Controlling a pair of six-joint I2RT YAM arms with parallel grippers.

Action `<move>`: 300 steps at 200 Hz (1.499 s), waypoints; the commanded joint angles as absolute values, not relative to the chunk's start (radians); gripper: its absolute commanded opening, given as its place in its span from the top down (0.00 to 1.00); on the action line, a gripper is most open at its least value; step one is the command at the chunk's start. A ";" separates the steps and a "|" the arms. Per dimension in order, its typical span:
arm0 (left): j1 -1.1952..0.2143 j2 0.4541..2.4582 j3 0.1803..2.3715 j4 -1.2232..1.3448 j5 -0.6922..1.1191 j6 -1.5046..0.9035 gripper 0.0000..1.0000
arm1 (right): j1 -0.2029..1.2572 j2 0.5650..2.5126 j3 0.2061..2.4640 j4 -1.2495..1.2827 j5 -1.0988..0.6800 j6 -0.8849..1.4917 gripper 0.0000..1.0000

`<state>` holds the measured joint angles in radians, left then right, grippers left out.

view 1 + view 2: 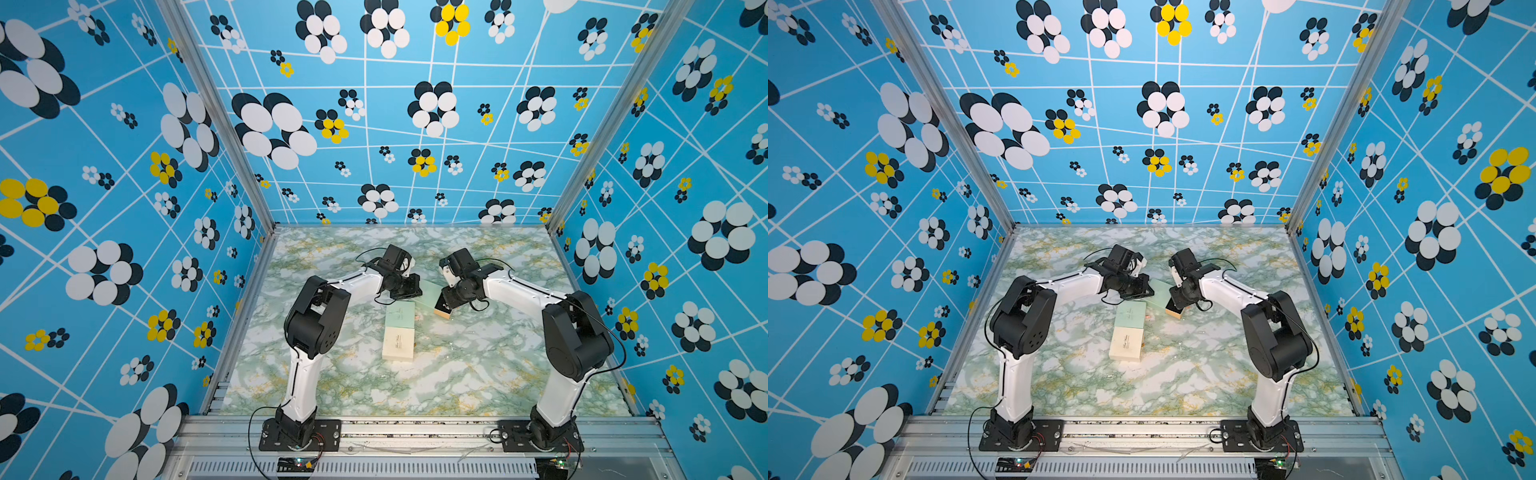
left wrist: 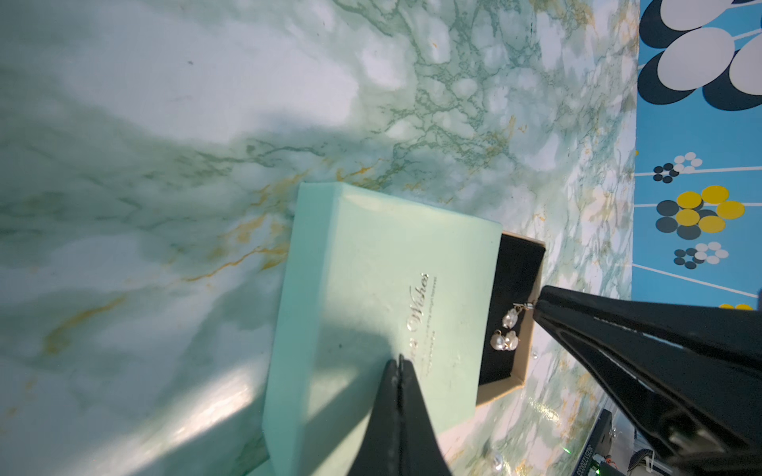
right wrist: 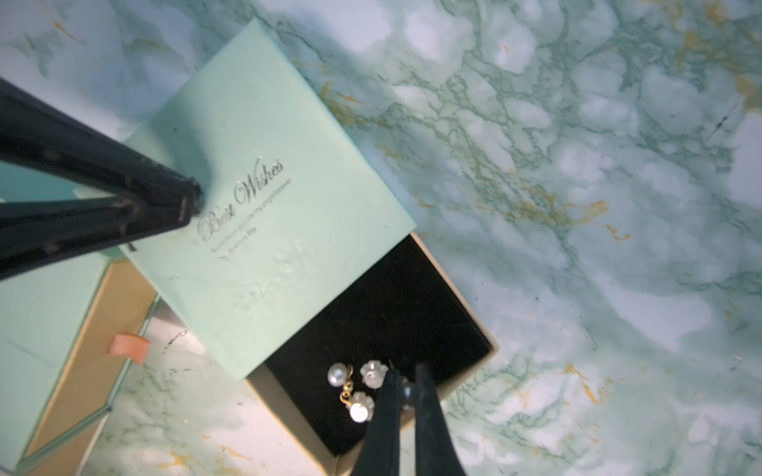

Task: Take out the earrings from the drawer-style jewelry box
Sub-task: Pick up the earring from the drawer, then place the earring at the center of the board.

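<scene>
A marbled desk (image 1: 478, 374): wrist views alone show pearly earrings (image 3: 358, 406) in the mint box's (image 2: 371, 268) black-lined drawer (image 3: 391, 296). The left pincer (image 2: 400, 362), clenched, presses the box; the right pincer (image 3: 408, 373) nips an earring's wire.

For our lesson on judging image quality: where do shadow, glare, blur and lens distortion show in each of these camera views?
In both top views, even light, but the wide lens splays the frame posts outward; in the left wrist view, a shadow crosses the mint box lid, glare streaks the tabletop, the left gripper looks soft; in the right wrist view, the earrings glint overexposed.
</scene>
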<state>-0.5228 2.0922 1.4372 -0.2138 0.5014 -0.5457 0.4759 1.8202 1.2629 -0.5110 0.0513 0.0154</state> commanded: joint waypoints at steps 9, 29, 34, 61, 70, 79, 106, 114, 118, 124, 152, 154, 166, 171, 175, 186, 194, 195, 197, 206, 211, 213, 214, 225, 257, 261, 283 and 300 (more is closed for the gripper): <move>-0.510 2.086 1.405 -0.293 0.468 -0.527 1.00 | 0.457 1.753 1.226 -0.485 0.063 0.040 1.00; -0.509 2.088 1.405 -0.293 0.468 -0.527 1.00 | 0.446 1.719 1.200 -0.469 0.046 0.053 1.00; -0.509 2.088 1.405 -0.293 0.468 -0.528 1.00 | 0.442 1.708 1.192 -0.462 0.039 0.055 1.00; -0.509 2.090 1.405 -0.291 0.471 -0.526 1.00 | 0.422 1.668 1.162 -0.455 0.008 0.073 1.00; -0.510 2.090 1.404 -0.291 0.471 -0.527 1.00 | 0.416 1.656 1.149 -0.457 0.008 0.081 1.00; -0.509 2.089 1.404 -0.291 0.471 -0.527 1.00 | 0.411 1.642 1.133 -0.458 0.010 0.088 1.00; -0.509 2.089 1.405 -0.291 0.472 -0.528 1.00 | 0.391 1.609 1.094 -0.474 0.017 0.117 1.00; -0.508 2.088 1.406 -0.291 0.472 -0.526 1.00 | 0.386 1.602 1.083 -0.480 0.016 0.125 1.00; -0.509 2.089 1.407 -0.291 0.472 -0.526 1.00 | 0.384 1.600 1.078 -0.483 0.017 0.129 1.00; -0.508 2.088 1.409 -0.294 0.472 -0.526 1.00 | 0.380 1.600 1.073 -0.486 0.014 0.133 1.00; -0.506 2.083 1.411 -0.296 0.472 -0.524 1.00 | 0.374 1.617 1.050 -0.496 -0.018 0.150 1.00; -0.506 2.082 1.411 -0.296 0.472 -0.523 1.00 | 0.375 1.619 1.047 -0.496 -0.021 0.151 1.00; -0.505 2.080 1.410 -0.295 0.472 -0.522 1.00 | 0.374 1.630 1.033 -0.485 -0.035 0.158 1.00; -0.505 2.080 1.410 -0.296 0.471 -0.522 1.00 | 0.374 1.633 1.029 -0.480 -0.038 0.162 1.00; -0.505 2.081 1.409 -0.296 0.472 -0.522 1.00 | 0.374 1.636 1.024 -0.477 -0.041 0.163 1.00; -0.503 2.082 1.409 -0.295 0.472 -0.522 1.00 | 0.373 1.642 1.017 -0.465 -0.055 0.169 1.00; -0.503 2.083 1.408 -0.295 0.473 -0.522 1.00 | 0.370 1.642 1.013 -0.458 -0.067 0.175 1.00; -0.503 2.083 1.408 -0.295 0.474 -0.523 1.00 | 0.370 1.642 1.012 -0.457 -0.069 0.175 1.00; -0.503 2.083 1.408 -0.295 0.474 -0.522 1.00 | 0.370 1.643 1.010 -0.455 -0.071 0.178 1.00; -0.503 2.083 1.406 -0.293 0.474 -0.523 1.00 | 0.367 1.644 1.007 -0.453 -0.080 0.182 1.00; -0.503 2.084 1.404 -0.292 0.474 -0.524 1.00 | 0.366 1.644 1.007 -0.454 -0.080 0.183 1.00; -0.504 2.083 1.404 -0.291 0.474 -0.524 1.00 | 0.365 1.644 1.007 -0.453 -0.080 0.184 1.00; -0.504 2.083 1.404 -0.291 0.474 -0.523 1.00 | 0.365 1.644 1.006 -0.453 -0.081 0.184 1.00; -0.504 2.083 1.401 -0.290 0.474 -0.525 1.00 | 0.362 1.644 1.000 -0.449 -0.083 0.184 1.00; -0.503 2.083 1.400 -0.288 0.476 -0.525 1.00 | 0.352 1.650 0.978 -0.429 -0.110 0.190 1.00; -0.503 2.084 1.400 -0.288 0.474 -0.525 1.00 | 0.350 1.652 0.973 -0.424 -0.113 0.191 1.00; -0.503 2.085 1.401 -0.286 0.476 -0.527 1.00 | 0.344 1.663 0.971 -0.417 -0.127 0.193 1.00; -0.503 2.084 1.399 -0.285 0.477 -0.528 1.00 | 0.341 1.671 0.972 -0.416 -0.133 0.191 1.00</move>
